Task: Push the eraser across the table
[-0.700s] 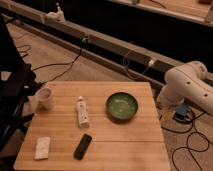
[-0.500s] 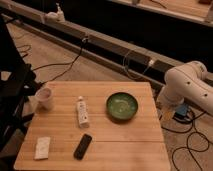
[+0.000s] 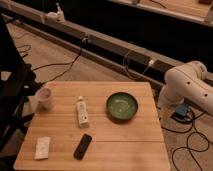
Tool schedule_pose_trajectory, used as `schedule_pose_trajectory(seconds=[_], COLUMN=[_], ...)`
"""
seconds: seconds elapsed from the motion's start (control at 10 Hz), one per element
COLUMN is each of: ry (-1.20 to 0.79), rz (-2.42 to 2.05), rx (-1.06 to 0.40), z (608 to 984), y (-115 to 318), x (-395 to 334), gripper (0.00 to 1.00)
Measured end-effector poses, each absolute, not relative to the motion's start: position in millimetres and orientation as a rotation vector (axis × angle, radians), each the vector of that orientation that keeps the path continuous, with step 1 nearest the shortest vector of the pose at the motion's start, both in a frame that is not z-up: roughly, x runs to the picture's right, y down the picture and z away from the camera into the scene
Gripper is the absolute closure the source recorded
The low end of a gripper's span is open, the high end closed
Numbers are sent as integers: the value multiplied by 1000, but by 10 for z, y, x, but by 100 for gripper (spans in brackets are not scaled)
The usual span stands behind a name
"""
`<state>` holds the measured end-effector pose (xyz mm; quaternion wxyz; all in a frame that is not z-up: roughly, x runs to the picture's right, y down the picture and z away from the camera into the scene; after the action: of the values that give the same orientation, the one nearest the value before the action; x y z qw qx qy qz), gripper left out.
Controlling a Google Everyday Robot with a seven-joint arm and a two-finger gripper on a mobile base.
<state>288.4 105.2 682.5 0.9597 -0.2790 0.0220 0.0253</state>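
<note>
On the tabletop, a light plank surface with visible board seams, five items are recorded.

Item 1: eraser. Small flat black oblong with rounded ends, lying near the front edge, left of centre, its long axis tilted slightly to the right. It touches nothing.

Item 2: white flat piece. Rectangular, lying near the front left corner, to the left of the eraser and apart from it.

Item 3: white tube. It lies flat behind the eraser, cap end toward the far edge, with a clear gap between the two.

Item 4: green bowl. Round and upright, right of the tube, in the far right half of the surface.

Item 5: pale cup. Upright, near the far left edge.

Off the surface: the white robot arm, with bulky rounded segments, stands beyond the right edge, well apart from the eraser. The tool is out of view, so whether it stands apart or together cannot be told. A small blue object sits on the floor below the arm. Dark cables run over the floor behind the tabletop. A black frame stands at the left side, just beside the cup's corner.
</note>
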Motion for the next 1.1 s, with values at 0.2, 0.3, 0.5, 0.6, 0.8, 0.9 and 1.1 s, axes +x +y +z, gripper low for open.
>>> schedule_pose_trajectory(seconds=[0.2, 0.3, 0.5, 0.6, 0.8, 0.9, 1.1], ry=[45, 45, 41, 13, -68, -110, -204], rz=[52, 52, 50, 38, 10, 6, 3], rx=[-566, -566, -572, -597, -634, -638, -641], z=[6825, 6825, 6838, 6903, 7028, 7100, 7228], y=[1053, 1052, 1062, 1120, 1248, 1305, 1440], x=[2886, 2885, 2878, 2771, 2439, 2266, 1877], gripper=[93, 99, 100, 100, 100, 100, 100])
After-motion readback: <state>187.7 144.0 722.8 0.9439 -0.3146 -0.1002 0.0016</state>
